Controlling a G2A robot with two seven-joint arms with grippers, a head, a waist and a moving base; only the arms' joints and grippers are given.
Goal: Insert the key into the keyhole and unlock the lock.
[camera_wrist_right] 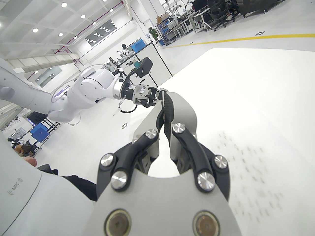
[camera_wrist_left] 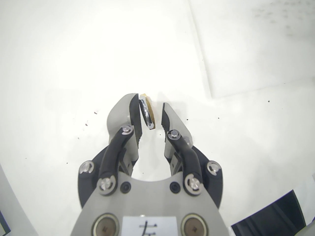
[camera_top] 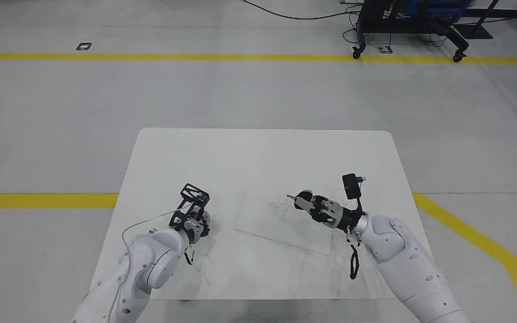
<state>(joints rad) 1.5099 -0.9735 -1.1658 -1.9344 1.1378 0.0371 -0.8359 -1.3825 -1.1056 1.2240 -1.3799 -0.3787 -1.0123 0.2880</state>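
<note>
White surface [camera_top: 266, 153]: left hand [camera_wrist_left: 150, 101] closing, lock [camera_wrist_left: 147, 114] standing within it, leaning on one pad [camera_wrist_left: 135, 116]. Right hand [camera_wrist_right: 165, 99] clenched on key [camera_top: 291, 196]. Lock likely light, rigid, slippery; grip its flat body.

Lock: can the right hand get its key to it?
Probably yes: nothing stands on the table between the right hand, shut on the key, and the lock inside the left hand.

Sheet [camera_top: 279, 230] lies on table [camera_top: 242, 145], front-centre. Left jaws are over the table just left of the sheet; lock [camera_wrist_left: 147, 114] stands between them, touching one pad, clear of the other. Right jaws are above the sheet's rear edge, closed on key [camera_top: 291, 196], whose tip points left, well apart from the lock.
</note>
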